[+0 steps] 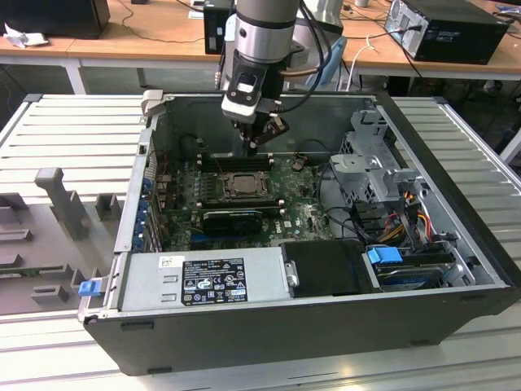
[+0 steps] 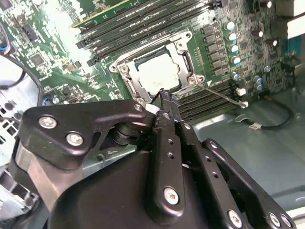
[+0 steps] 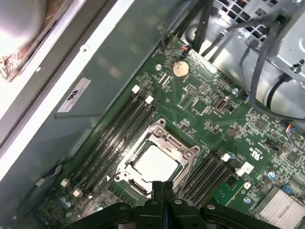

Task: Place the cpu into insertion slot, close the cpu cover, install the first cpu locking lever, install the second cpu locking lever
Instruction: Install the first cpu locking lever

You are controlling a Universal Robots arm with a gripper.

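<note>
The cpu point(image 3: 155, 163) lies flat in the insertion slot point(image 3: 125, 175), its pale top showing through the cut-out of the cpu cover point(image 3: 164, 138), which lies down over it. My gripper point(image 3: 162, 184) is shut with nothing between its fingers, its tips just above the socket's edge. In the second wrist view the gripper point(image 2: 163, 95) hangs beside the cpu point(image 2: 159, 71) and cover point(image 2: 187, 59). A thin metal lever point(image 2: 221, 94) sticks out from the socket's corner over the memory slots. In the exterior view the gripper point(image 1: 260, 140) hovers just behind the cpu point(image 1: 242, 185).
The open computer case point(image 1: 456, 212) walls in the board. Long black memory slots point(image 3: 114, 138) flank the socket. A black card point(image 1: 232, 218) sits in front of it, a power supply point(image 1: 203, 281) nearer still. A drive cage point(image 1: 374, 167) and cables point(image 1: 399, 220) crowd the exterior view's right.
</note>
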